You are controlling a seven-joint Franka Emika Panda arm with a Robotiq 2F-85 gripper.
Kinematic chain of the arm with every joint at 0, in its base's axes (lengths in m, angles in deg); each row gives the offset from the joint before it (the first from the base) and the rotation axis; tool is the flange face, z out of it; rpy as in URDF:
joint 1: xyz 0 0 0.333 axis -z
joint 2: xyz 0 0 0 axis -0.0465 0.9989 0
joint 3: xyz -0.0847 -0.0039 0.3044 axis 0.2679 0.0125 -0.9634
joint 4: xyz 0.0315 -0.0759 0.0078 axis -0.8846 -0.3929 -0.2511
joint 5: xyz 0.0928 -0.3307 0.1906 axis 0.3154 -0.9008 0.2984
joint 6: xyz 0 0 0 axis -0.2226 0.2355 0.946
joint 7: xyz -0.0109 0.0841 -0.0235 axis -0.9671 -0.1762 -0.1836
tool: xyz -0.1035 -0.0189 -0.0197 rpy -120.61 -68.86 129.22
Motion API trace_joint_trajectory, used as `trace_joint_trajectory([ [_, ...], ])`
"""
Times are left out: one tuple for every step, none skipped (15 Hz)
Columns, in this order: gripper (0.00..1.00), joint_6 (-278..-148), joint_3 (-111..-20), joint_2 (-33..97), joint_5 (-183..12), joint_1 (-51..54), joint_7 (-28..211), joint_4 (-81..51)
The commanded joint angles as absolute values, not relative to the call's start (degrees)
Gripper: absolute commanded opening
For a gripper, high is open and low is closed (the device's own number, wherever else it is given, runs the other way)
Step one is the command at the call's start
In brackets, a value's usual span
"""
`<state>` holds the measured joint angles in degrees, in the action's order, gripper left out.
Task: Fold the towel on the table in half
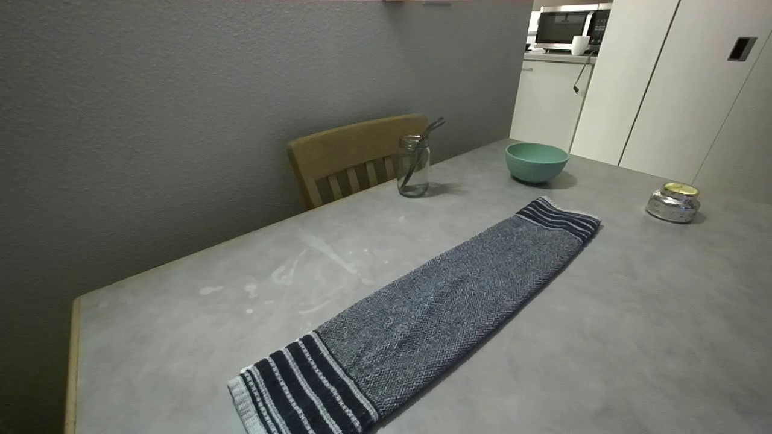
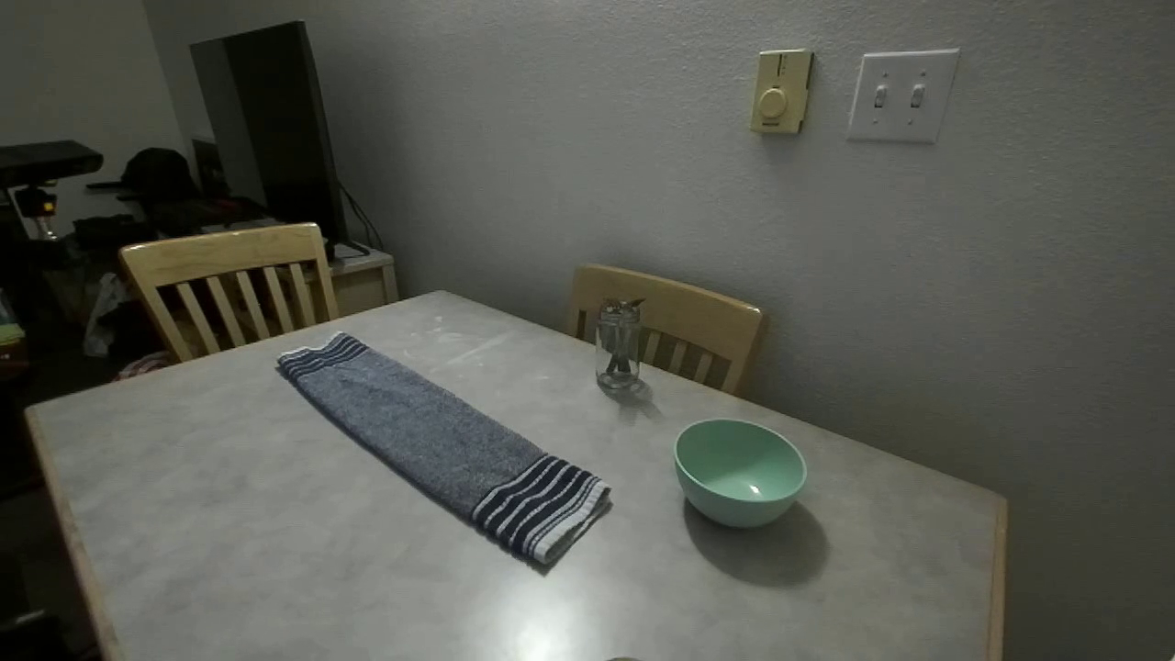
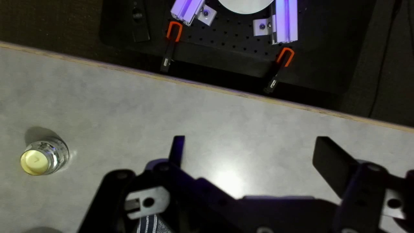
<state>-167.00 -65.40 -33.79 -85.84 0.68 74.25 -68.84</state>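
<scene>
Blue-gray, the towel (image 2: 422,427) lies full-length on the table (image 2: 229,496), left of the bowl (image 2: 739,477) in an exterior view. My gripper (image 3: 250,148) hangs empty, fingers (image 3: 331,163) spread; I judge the whole half-fold remains.

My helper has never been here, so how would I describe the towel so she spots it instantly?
Find the large pale gray table. On it lies the towel, a long, narrow strip of blue-gray cloth. Navy-and-white striped ends set it apart from the glass jar and green bowl.
</scene>
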Motion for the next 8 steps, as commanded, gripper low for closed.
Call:
trace_joint_trajectory([
  [1.00,-166.90,-65.22,-33.75,-85.95,0.41,74.42,-68.74],
  [1.00,-166.90,-65.22,-33.75,-85.95,0.41,74.42,-68.74],
  [1.00,-166.90,-65.22,-33.75,-85.95,0.41,74.42,-68.74],
  [1.00,-166.90,-65.22,-33.75,-85.95,0.41,74.42,-68.74],
  [1.00,-166.90,-65.22,-33.75,-85.95,0.41,74.42,-68.74],
  [1.00,-166.90,-65.22,-33.75,-85.95,0.41,74.42,-68.74],
  [1.00,-168.37,-65.81,-34.84,-88.07,0.20,73.20,-69.52],
  [1.00,-169.47,-66.19,-34.96,-89.52,0.29,73.09,-69.85],
])
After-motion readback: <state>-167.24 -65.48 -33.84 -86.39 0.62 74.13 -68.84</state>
